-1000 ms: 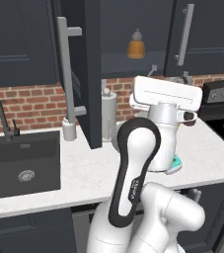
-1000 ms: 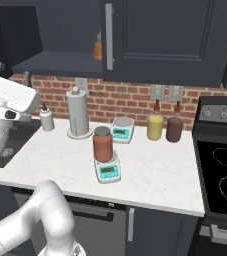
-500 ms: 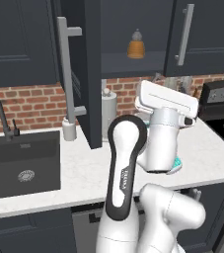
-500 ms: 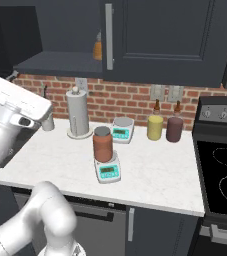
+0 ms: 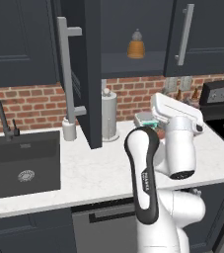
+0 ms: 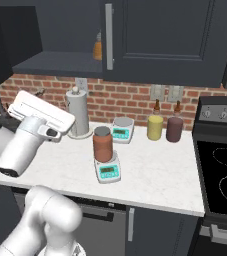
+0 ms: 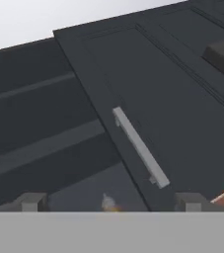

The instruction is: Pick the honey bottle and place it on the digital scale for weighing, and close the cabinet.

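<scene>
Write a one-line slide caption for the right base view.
Brown jar standing on the digital scale, cabinet door open above, arm raised at left.

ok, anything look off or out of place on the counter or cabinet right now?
One thing: the cabinet door still stands wide open, edge-on over the counter, with an orange beehive bottle on its shelf. Otherwise tidy: the brown jar sits upright on the digital scale, nothing spilled or tipped.
</scene>
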